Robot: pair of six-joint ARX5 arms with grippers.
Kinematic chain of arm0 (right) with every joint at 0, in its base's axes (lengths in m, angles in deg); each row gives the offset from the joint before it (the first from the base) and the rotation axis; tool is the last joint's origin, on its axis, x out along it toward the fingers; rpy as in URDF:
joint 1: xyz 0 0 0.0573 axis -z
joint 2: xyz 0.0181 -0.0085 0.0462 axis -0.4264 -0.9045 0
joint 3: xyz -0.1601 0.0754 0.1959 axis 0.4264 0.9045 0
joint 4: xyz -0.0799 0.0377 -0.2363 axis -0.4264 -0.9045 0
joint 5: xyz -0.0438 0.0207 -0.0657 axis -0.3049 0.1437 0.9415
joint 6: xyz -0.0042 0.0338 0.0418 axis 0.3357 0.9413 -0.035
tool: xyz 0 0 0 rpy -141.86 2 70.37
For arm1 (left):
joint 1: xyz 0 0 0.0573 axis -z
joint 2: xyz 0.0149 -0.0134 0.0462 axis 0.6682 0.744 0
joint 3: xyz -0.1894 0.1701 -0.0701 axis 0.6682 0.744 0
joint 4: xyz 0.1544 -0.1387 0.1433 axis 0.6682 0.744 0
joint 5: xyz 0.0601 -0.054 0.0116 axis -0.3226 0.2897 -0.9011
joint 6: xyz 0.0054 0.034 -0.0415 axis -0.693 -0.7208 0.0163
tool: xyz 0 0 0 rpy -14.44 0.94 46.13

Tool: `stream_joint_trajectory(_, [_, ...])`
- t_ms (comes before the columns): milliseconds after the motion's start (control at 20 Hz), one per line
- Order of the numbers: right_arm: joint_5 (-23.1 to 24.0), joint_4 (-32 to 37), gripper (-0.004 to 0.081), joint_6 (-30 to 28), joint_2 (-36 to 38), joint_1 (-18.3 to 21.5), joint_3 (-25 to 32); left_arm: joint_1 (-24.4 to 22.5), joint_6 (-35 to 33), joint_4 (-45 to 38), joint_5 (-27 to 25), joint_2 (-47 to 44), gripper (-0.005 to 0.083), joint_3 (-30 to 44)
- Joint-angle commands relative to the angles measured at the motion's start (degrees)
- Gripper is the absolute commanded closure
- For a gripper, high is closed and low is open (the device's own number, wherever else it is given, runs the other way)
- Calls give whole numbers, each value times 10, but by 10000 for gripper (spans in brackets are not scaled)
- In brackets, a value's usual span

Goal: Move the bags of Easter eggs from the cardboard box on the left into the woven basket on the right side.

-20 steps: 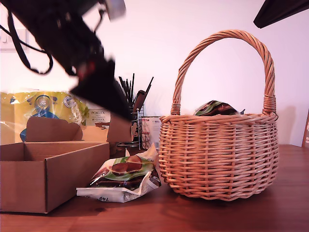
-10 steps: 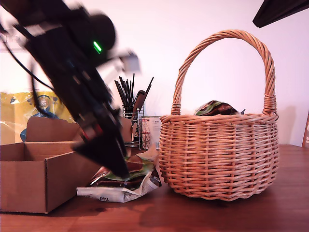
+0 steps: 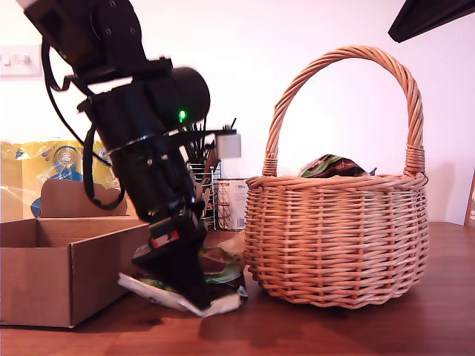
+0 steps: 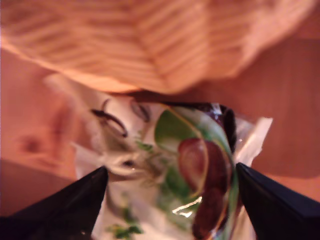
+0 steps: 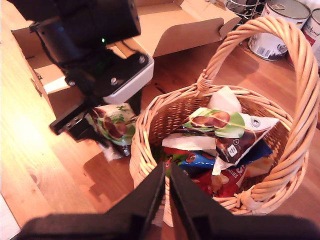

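A white-and-green bag of Easter eggs (image 3: 215, 267) lies on the wooden table between the cardboard box (image 3: 67, 274) and the woven basket (image 3: 338, 237). My first gripper (image 3: 189, 293) has come down onto it. In the first wrist view that bag (image 4: 175, 170) lies between the spread fingers of my first gripper (image 4: 170, 170), which is open. My second gripper (image 5: 167, 175) hovers above the basket rim (image 5: 145, 120) with its fingers shut and nothing in them. Several bags lie in the basket: a white-and-green one (image 5: 220, 122), a blue one (image 5: 200, 162) and a red one (image 5: 225, 180).
A large yellow plastic pack (image 3: 67, 163) stands behind the box. A wire utensil holder (image 3: 211, 174) and tins (image 5: 272, 25) stand behind the basket. The basket's tall handle (image 3: 349, 55) arches above it. A dark arm part (image 3: 430, 15) shows at the exterior view's top right.
My first arm has swung down from the exterior view's upper left to the bag on the table. Its fingers now straddle that bag. The basket has not moved.
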Motion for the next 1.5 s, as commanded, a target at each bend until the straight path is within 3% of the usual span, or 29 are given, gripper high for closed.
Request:
stream_joint_trajectory(0, [-3,3,782,-2,-2,2,-1,4,-2,25,5,30,29,17])
stream_joint_trajectory(100, [-3,3,782,-2,-2,2,-1,4,0,35,3,30,68,16])
stream_joint_trajectory(150, [-3,3,782,-2,-2,2,-1,4,1,42,1,29,139,13])
stream_joint_trajectory(300, [-3,3,782,-2,-2,2,-1,4,9,67,-9,29,531,-3])
stream_joint_trajectory(350, [-3,3,782,-2,-2,2,-1,4,9,76,-9,29,627,-10])
stream_joint_trajectory(400, [-3,3,782,-2,-2,2,-1,4,9,86,-10,29,667,-17])
stream_joint_trajectory(900, [-3,3,782,-2,-2,2,-1,4,65,262,11,5,671,-136])
stream_joint_trajectory(1250, [-3,3,782,-6,-2,2,-1,4,78,263,77,-97,671,-192])
stream_joint_trajectory(1450, [-1,3,782,-7,-1,2,-1,4,104,177,176,-147,671,-214])
